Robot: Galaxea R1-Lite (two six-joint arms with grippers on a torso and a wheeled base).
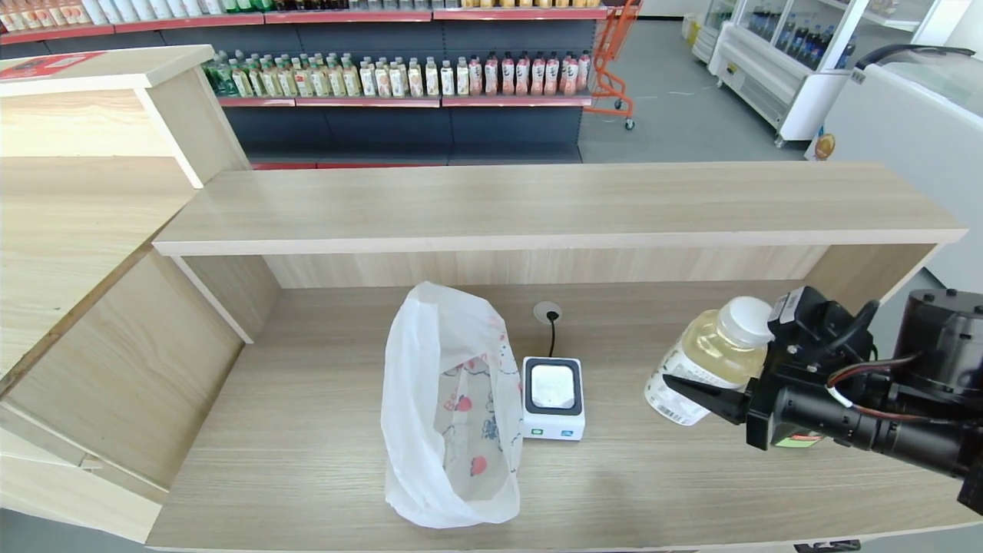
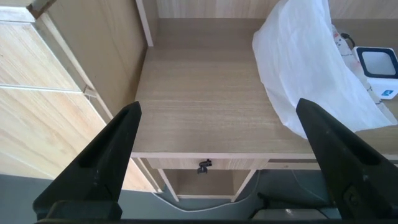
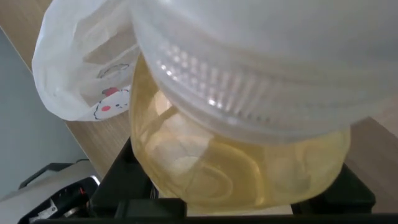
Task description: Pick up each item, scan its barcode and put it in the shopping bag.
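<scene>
**Bottle in hand, scan not yet made**

Your right gripper (image 1: 718,384) is pinching the bottle (image 1: 699,357) of pale yellow liquid around its body, one finger across its near side and the white cap tipped up and away. It hangs above the counter (image 1: 307,461), well to the right of the scanner (image 1: 553,395). So the pick-up looks done and the scan is the step in hand.

The barcode sits low on the label, at the end of the bottle nearest the scanner. The scanner's window faces straight up. You will need to carry the bottle leftward until it is over that window, then roll the wrist so the barcode faces down at the glass. Hold it a little above the window rather than touching.

The shopping bag (image 1: 449,407) stands just left of the scanner, against its side, mouth open toward you. It is the drop after the scan.

Your left gripper (image 2: 217,155) has its jaws spread wide and holds nothing. It hangs over the counter's near edge, on the far side of the bag from the scanner.
</scene>
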